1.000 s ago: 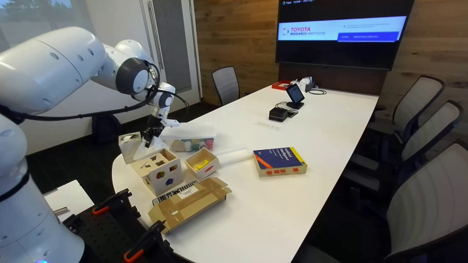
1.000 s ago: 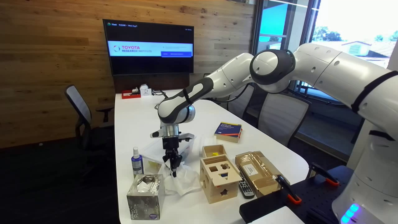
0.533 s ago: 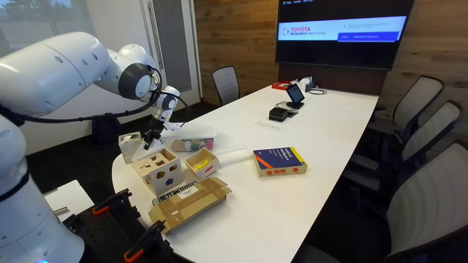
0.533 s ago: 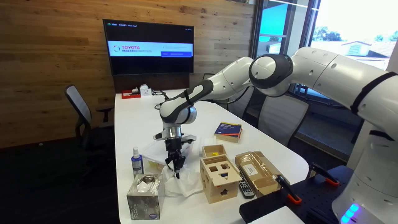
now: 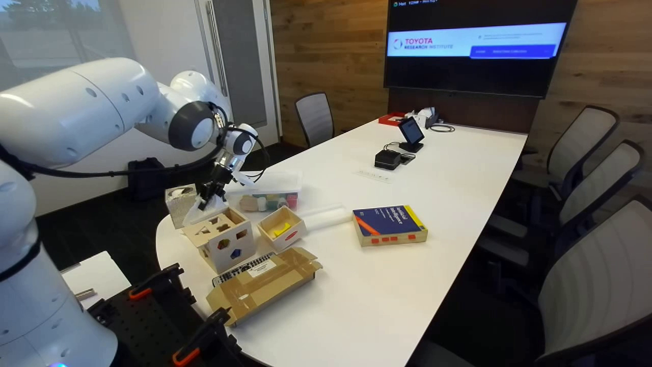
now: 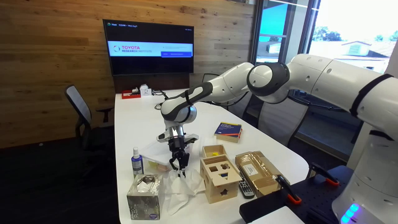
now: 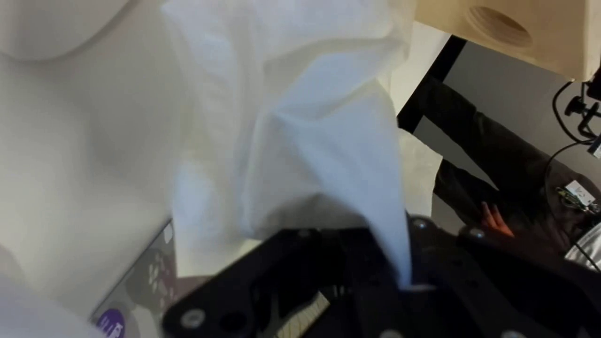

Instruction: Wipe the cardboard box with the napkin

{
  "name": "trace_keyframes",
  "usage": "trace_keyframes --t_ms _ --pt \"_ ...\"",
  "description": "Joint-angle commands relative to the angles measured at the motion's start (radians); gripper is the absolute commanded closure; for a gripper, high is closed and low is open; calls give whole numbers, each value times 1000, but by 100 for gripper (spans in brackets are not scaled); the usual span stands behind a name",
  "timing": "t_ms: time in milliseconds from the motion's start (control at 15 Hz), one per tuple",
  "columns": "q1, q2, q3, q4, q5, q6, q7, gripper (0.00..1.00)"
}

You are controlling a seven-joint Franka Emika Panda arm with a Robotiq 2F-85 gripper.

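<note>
The cardboard box [image 5: 275, 286] lies flat near the table's front edge, golden-tan with tape and a white label; it also shows in an exterior view [image 6: 261, 175]. It is out of view in the wrist view. My gripper [image 6: 182, 174] is slightly open at the white napkin [image 6: 183, 189], which hangs in folds below the fingertips. In an exterior view the gripper [image 5: 204, 203] is tilted above the napkin [image 5: 204, 211]. In the wrist view the napkin [image 7: 324, 131] covers the fingertips [image 7: 359, 230]. The gripper is between the tissue box and the wooden shape block, apart from the cardboard box.
The wooden shape block [image 6: 219, 185] stands between napkin and cardboard box, with a remote [image 6: 246, 187] beside it. A tissue box [image 6: 143, 203], a spray bottle [image 6: 137, 163], a clear bin [image 5: 270, 196], a small wooden box [image 5: 293, 238] and a book [image 5: 389, 227] are around. Clamps [image 6: 290, 191] edge the mount.
My gripper has moved a little toward the wooden shape block and tilted, with the napkin in it. The napkin now hangs with a corner pointing down. The upper arm has lowered.
</note>
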State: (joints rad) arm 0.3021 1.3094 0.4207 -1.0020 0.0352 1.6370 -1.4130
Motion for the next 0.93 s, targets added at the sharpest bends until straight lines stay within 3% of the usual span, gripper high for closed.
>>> trace_keyframes --t_ms 0,467,867 --pt "27 50 -23 119 20 -72 -12 53" --pt "38 74 -41 218 -13 -134 16 1" --pt "16 6 -83 205 -29 20 151 0"
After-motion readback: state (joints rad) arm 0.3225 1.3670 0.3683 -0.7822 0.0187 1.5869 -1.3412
